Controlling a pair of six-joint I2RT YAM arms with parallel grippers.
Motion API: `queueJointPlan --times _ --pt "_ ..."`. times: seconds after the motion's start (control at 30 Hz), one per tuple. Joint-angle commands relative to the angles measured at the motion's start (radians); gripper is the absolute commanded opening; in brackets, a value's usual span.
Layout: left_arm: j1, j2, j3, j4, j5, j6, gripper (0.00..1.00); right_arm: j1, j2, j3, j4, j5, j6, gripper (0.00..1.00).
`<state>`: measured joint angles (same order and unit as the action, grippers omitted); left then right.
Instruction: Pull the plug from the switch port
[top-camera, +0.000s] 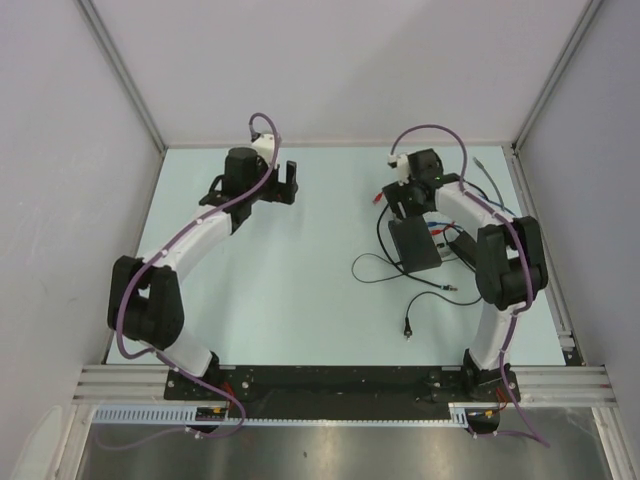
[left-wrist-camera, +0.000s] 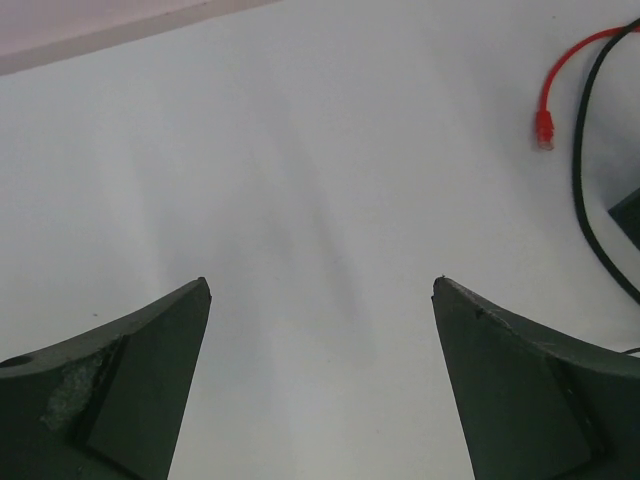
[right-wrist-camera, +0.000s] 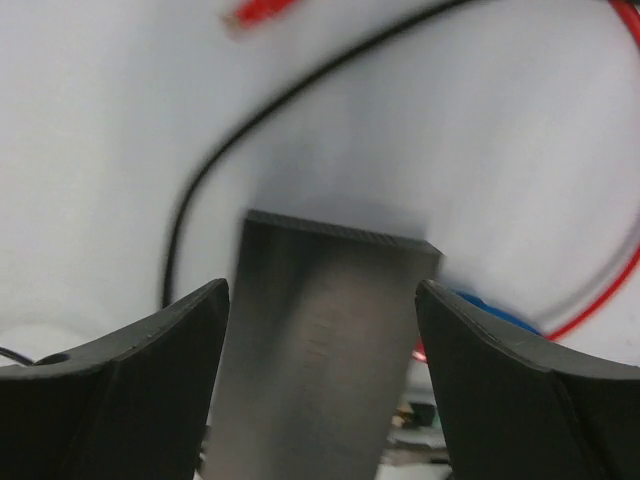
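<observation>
The switch (top-camera: 415, 245) is a flat matte-black box lying on the table at the right. In the right wrist view the switch (right-wrist-camera: 320, 350) fills the space below my right gripper (right-wrist-camera: 322, 285). Its jaws are open above the box, and the right finger overlaps the box's right edge. A bit of a blue plug (right-wrist-camera: 485, 308) and a red plug show at the box's right side, mostly hidden behind the right finger. From above, my right gripper (top-camera: 398, 208) hovers at the switch's far end. My left gripper (top-camera: 283, 182) is open and empty over bare table; in its wrist view the left gripper (left-wrist-camera: 320, 285) holds nothing.
A loose red cable end (left-wrist-camera: 543, 128) lies just left of the switch, also seen as the red plug (top-camera: 375, 197). Thin black leads (top-camera: 375, 268) curl on the table in front of the switch, one ending in a small connector (top-camera: 407, 328). White walls enclose the table.
</observation>
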<state>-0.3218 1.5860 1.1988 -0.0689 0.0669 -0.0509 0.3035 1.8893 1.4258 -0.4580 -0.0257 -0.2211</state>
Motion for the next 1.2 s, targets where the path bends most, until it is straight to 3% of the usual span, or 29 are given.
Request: queueJointPlan --times 0.0,0.13,0.43,0.87,1.17 --pt "0.018 -0.072 0.041 -0.028 -0.033 0.102 1.00 -0.122 -0.033 0.018 -0.113 -0.005 -0.026 0.78" --pt "0.052 -0.083 0.047 -0.087 0.037 0.105 1.00 -0.156 -0.019 -0.002 -0.174 0.013 -0.095 0.75" --pt "0.058 -0.054 0.062 -0.123 0.079 0.083 1.00 -0.152 0.010 -0.019 -0.157 -0.003 -0.127 0.85" --pt "0.076 -0.066 0.053 -0.126 0.091 0.088 1.00 -0.109 -0.027 -0.036 -0.260 -0.097 -0.050 0.75" --pt "0.076 -0.081 0.041 -0.143 0.094 0.088 1.00 -0.121 -0.029 -0.062 -0.274 -0.128 -0.003 0.76"
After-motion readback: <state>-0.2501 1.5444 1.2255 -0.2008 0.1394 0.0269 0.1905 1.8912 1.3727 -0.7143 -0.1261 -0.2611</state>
